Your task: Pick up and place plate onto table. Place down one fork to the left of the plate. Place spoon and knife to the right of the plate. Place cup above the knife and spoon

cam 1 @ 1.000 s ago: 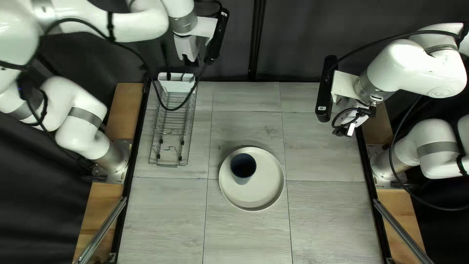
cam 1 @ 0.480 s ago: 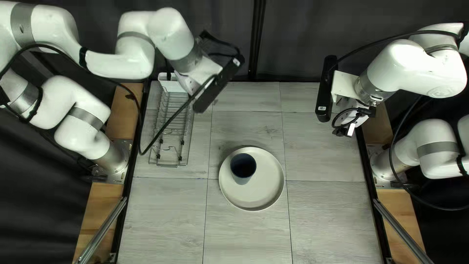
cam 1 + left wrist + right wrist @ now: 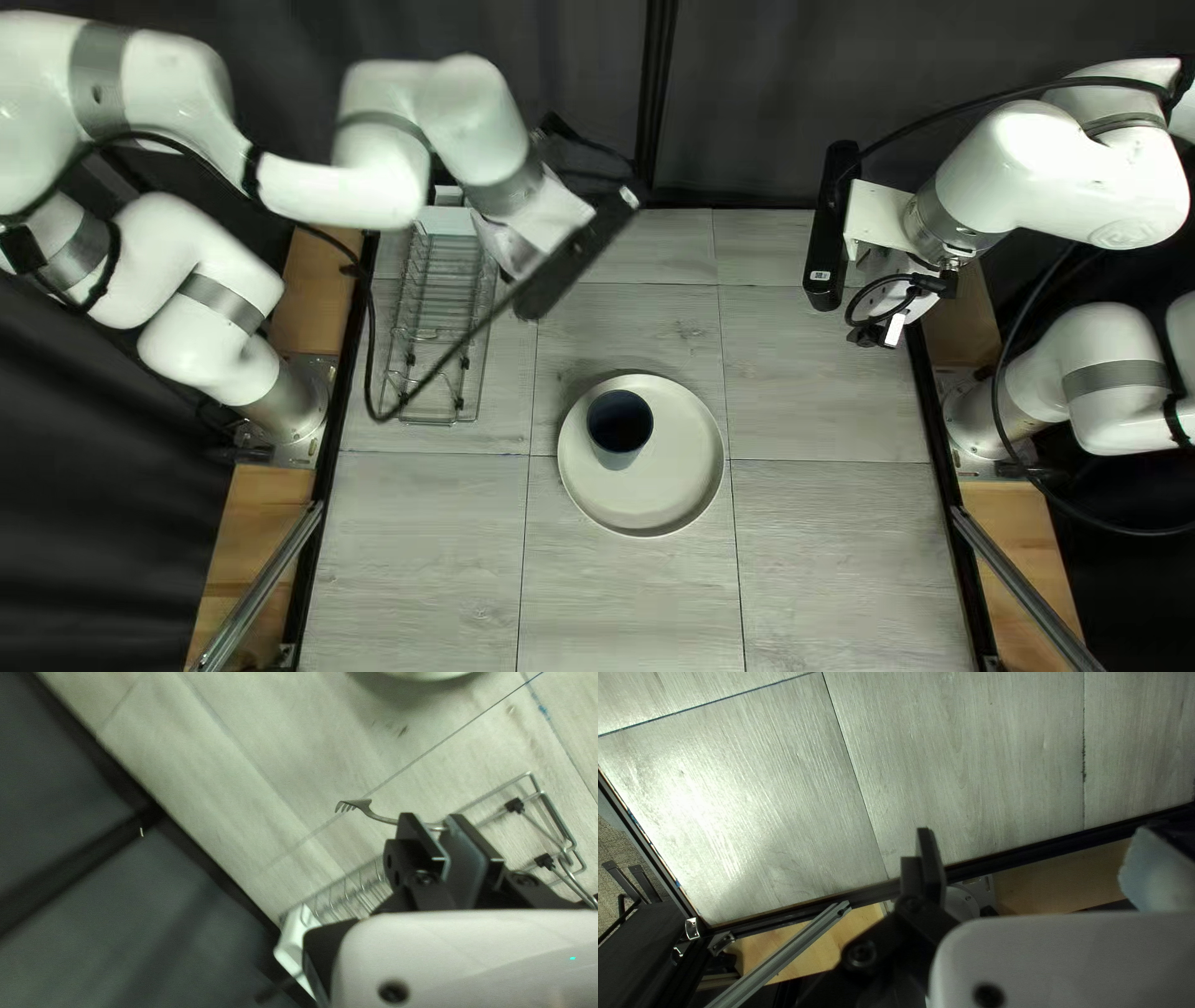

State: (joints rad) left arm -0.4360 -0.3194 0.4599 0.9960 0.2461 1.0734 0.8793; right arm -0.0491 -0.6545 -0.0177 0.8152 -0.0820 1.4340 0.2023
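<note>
A wire dish rack stands at the left of the top left view, its long side running from far to near. At its far end sits a white cutlery holder. In the left wrist view the rack's near end shows bent wire loops fitted with small black clips.

Behind everything hangs a dark curtain, split by 1 black upright post. 2 wooden boards flank the scene, 1 at the left and 1 at the right, each crossed by a slanted aluminium rail. Black cloth covers the far left. The right wrist view shows grey carpet below the frame.
</note>
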